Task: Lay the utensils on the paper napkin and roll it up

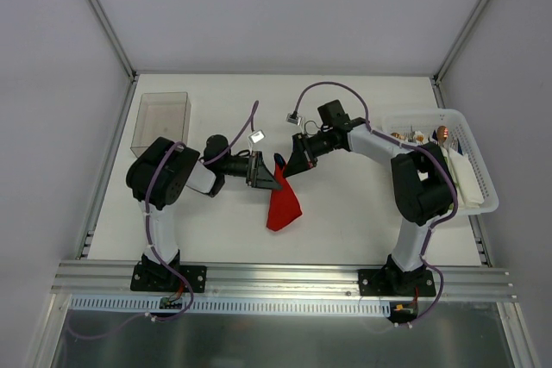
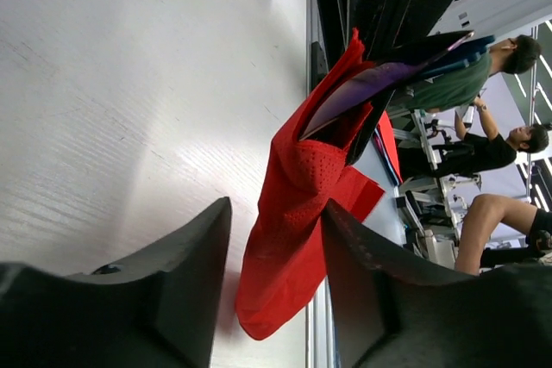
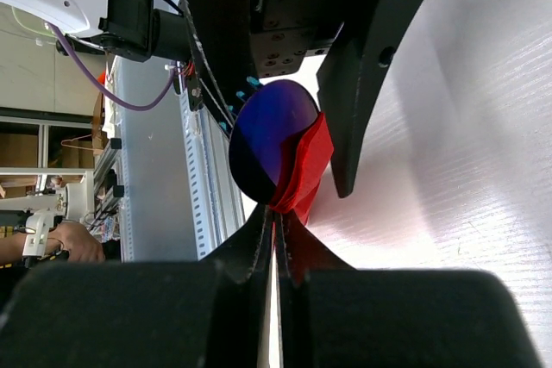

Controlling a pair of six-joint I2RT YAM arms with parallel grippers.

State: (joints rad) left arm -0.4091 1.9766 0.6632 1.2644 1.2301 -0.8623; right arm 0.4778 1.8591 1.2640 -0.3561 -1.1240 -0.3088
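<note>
The red paper napkin [image 1: 283, 206] hangs in the air between both grippers, wrapped loosely around the utensils. Their blue-purple heads [image 1: 280, 163] stick out of its top; the handles are hidden inside. My right gripper [image 1: 291, 164] is shut on the upper end of the napkin bundle. In the right wrist view its jaws [image 3: 276, 213] pinch the red paper [image 3: 309, 161] just under a blue head [image 3: 272, 131]. My left gripper [image 1: 269, 177] is open. In the left wrist view its fingers [image 2: 278, 208] straddle the napkin's lower part [image 2: 293, 239], and the right finger touches it. The heads [image 2: 371, 88] show above.
A white basket [image 1: 483, 200] at the right holds white napkins [image 1: 461, 174] and copper-headed utensils [image 1: 443, 134]. A clear plastic box [image 1: 162, 122] stands at the back left. The napkin's tip hangs near the table's front middle.
</note>
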